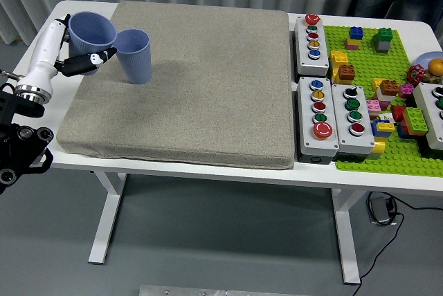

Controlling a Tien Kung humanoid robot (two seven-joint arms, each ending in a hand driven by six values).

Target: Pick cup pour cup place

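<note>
The held cup (pixel 91 31) is pinched by the left hand (pixel 69 61), raised off the surface (pixel 187 88) just beside the standing cup (pixel 135 55) at its right, so tilting over that rim seems called for next.

Left hand (pixel 69 54) raised, fingers curled.

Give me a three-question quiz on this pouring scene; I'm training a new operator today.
1. True or false: the left hand grips a blue cup.
2. The second cup stands on: A) the grey mat B) the green baseplate C) bare table.
3. Which side of the mat are the button boxes on?

Key: 1 true; 2 A; 3 the right side.
</note>
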